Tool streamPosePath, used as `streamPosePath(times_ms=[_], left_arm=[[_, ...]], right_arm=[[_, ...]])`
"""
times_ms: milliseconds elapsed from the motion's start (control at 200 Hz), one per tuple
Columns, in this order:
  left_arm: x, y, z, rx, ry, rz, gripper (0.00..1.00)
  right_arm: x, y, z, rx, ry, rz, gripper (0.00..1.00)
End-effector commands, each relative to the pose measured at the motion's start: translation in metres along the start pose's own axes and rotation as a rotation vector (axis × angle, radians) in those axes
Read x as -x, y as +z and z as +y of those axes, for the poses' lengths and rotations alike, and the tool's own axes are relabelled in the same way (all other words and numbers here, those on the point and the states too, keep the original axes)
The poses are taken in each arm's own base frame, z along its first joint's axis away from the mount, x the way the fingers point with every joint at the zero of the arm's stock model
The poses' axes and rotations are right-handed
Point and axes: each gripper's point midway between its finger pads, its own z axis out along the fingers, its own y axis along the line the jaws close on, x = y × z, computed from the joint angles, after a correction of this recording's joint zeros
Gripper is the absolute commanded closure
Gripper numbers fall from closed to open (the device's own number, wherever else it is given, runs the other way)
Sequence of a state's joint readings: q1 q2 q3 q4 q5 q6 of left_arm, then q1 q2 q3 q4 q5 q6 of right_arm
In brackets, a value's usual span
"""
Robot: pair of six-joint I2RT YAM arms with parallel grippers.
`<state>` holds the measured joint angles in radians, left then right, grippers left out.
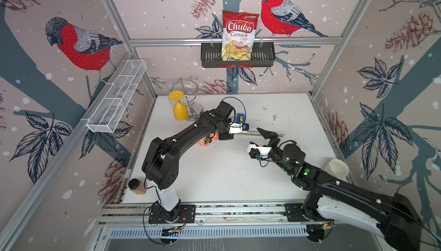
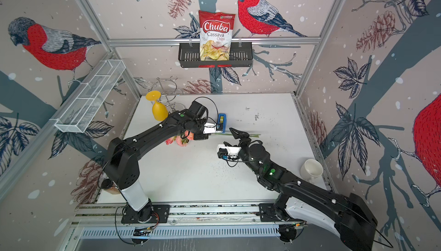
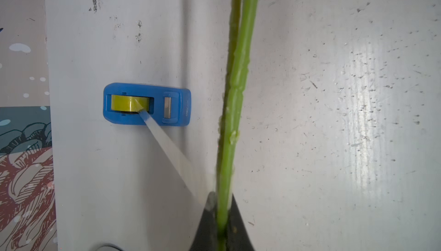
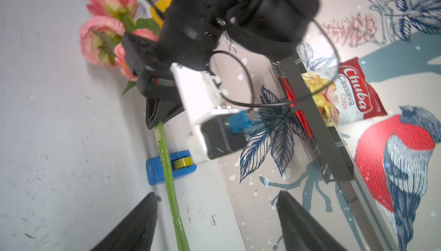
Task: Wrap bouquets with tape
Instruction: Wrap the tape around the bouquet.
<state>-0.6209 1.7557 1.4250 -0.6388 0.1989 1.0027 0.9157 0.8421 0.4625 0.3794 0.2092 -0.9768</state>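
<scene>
The bouquet lies level just above the white table, its pink blooms to the left and its thin green stems to the right. My left gripper is shut on the stems close to the blooms. The tape sits in a blue dispenser just behind the stems, seen in both top views. A clear strip of tape runs from the roll to the left gripper's tip. My right gripper is open, with the stem ends between its jaws and untouched.
A yellow goblet hangs on a wire rack at the back left. A white cup stands at the right edge and a small jar at the front left. A chips bag sits in the black wall basket.
</scene>
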Motion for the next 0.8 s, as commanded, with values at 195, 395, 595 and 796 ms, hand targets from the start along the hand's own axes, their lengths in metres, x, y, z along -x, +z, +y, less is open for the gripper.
streamPosePath(times_ms=[195, 395, 595, 796], left_arm=[[0.01, 0.008, 0.006, 0.134, 0.091, 0.059, 1.0], [0.014, 0.017, -0.002, 0.233, 0.153, 0.059, 1.0], [0.009, 0.028, -0.006, 0.35, 0.189, 0.063, 1.0], [-0.002, 0.032, 0.005, 0.523, 0.199, 0.099, 1.0]], right_arm=[[-0.011, -0.048, -0.083, -0.293, 0.866, -0.041, 0.09], [-0.054, -0.017, -0.118, -0.334, 1.3, 0.113, 0.11], [-0.092, 0.032, -0.083, -0.097, 1.522, 0.25, 0.2], [-0.102, 0.065, -0.046, 0.039, 1.645, 0.264, 0.26]])
